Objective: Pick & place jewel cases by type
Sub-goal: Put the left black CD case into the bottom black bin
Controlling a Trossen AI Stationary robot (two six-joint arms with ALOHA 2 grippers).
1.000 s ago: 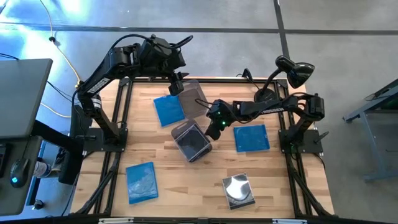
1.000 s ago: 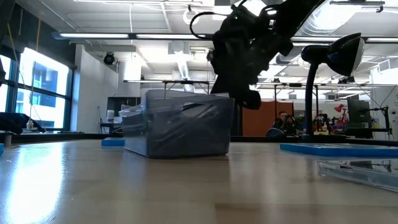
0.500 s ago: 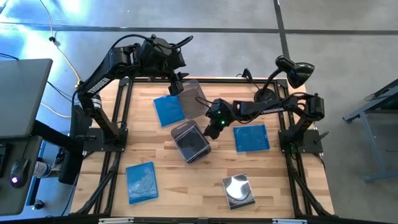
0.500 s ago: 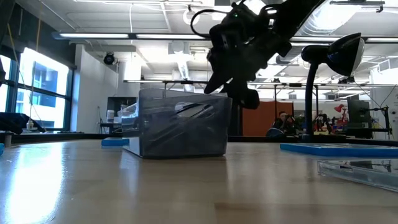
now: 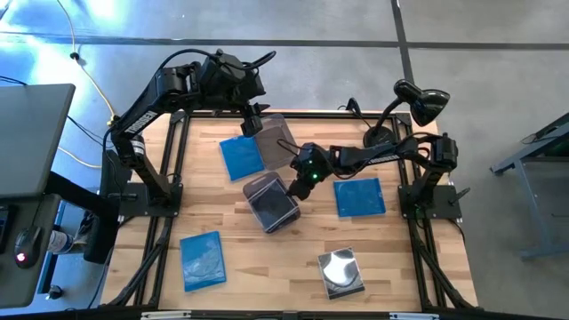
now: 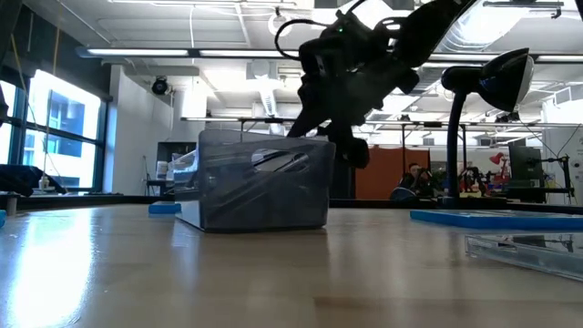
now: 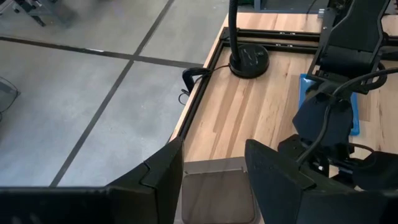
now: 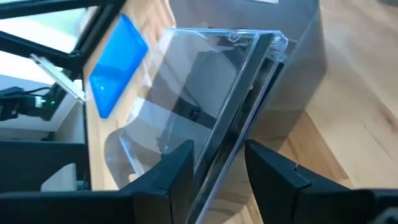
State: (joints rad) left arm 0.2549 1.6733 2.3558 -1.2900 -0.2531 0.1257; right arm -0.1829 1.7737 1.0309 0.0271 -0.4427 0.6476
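My right gripper [image 5: 300, 182] reaches in from the right, over the far right corner of a smoky-grey tub [image 5: 272, 201] at the table's middle. It is shut on a clear jewel case with a dark inner face [image 8: 205, 93], which leans into that tub [image 8: 298, 81]. My left gripper [image 5: 252, 124] waits open above a second tub [image 7: 217, 186] near the far edge. Three blue jewel cases lie flat: one far left of centre [image 5: 242, 157], one at the right [image 5: 360, 197], one near left [image 5: 203, 260]. A silver-faced case [image 5: 341, 271] lies near right. My right gripper has the clear jewel case by its thin edge [image 8: 229, 155], pinched between the two fingers [image 8: 171, 177], which lie across that edge. The fingers slant down from the table's right. The case stands tilted on edge, its lower part inside the tub; where it rests is hidden.
A black desk lamp [image 5: 418, 102] stands at the far right corner, its base [image 7: 249, 60] on the wood. Black frame rails [image 5: 173, 178] line the table's sides. Bare wood shows along the near middle [image 5: 267, 267]. A laptop [image 5: 31, 133] sits off the left side.
My right gripper has moved a little toward the table's left, carrying the clear case. The tub at the table's middle has slid a short way toward the left edge with it.
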